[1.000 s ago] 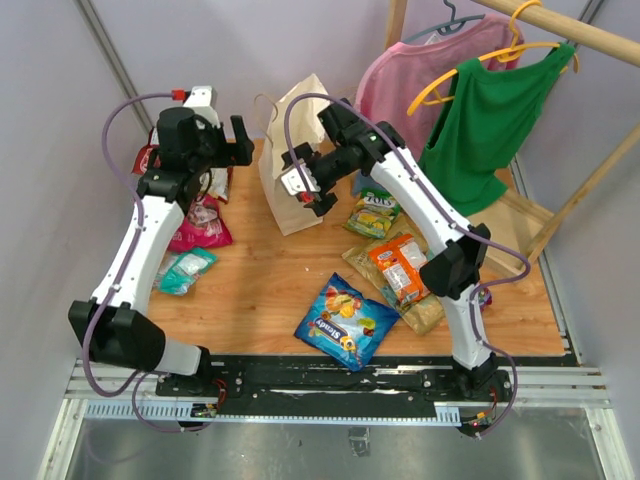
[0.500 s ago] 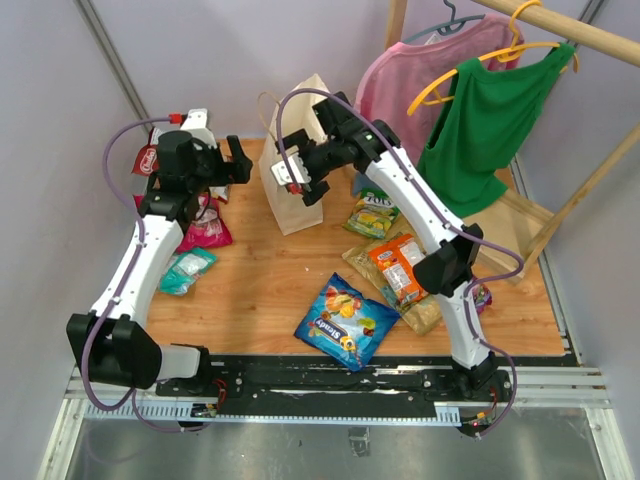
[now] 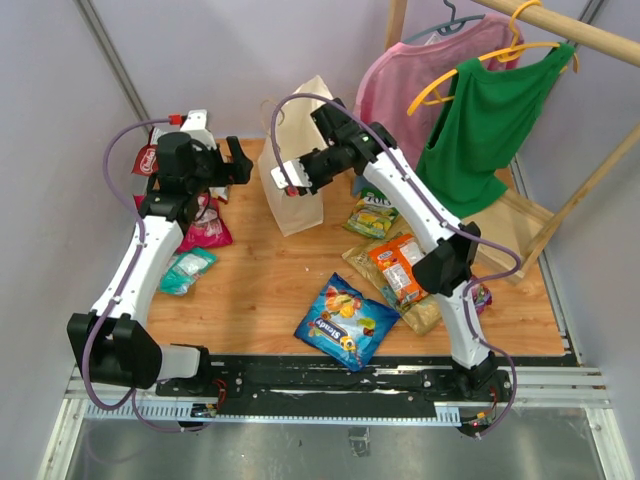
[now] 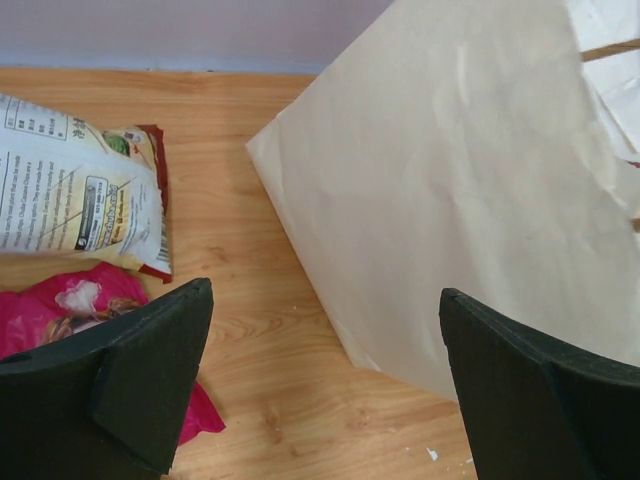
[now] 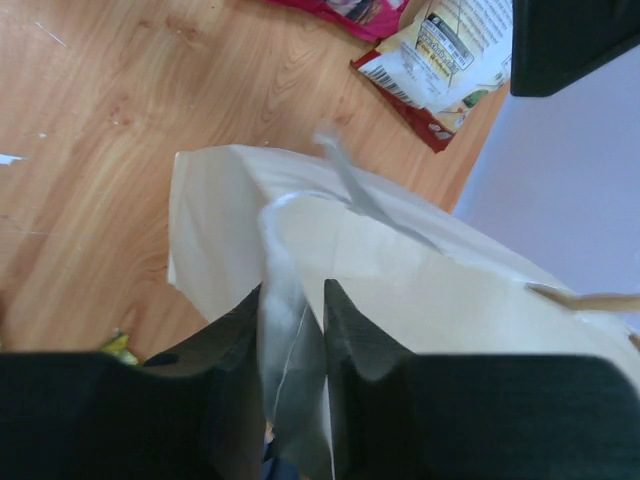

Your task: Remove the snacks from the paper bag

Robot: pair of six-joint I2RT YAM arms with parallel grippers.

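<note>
The paper bag [image 3: 300, 205] stands upright at the far middle of the tabletop [image 3: 260, 290], long axis vertical, mouth up. My right jaws sit right on top of it, nearly closed on a pale strip at its top edge; rim or handle, I cannot tell. My left jaws gape wide and empty, just beside its flank. Snacks [image 3: 345, 322] lie scattered around it. The bag's inside is hidden from me.

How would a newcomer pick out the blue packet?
Start at the wooden table, near edge, about midway across. The blue packet lies flat there, nearer the arms than the orange packet. It is the only blue one, with bright fruit pictures.
</note>
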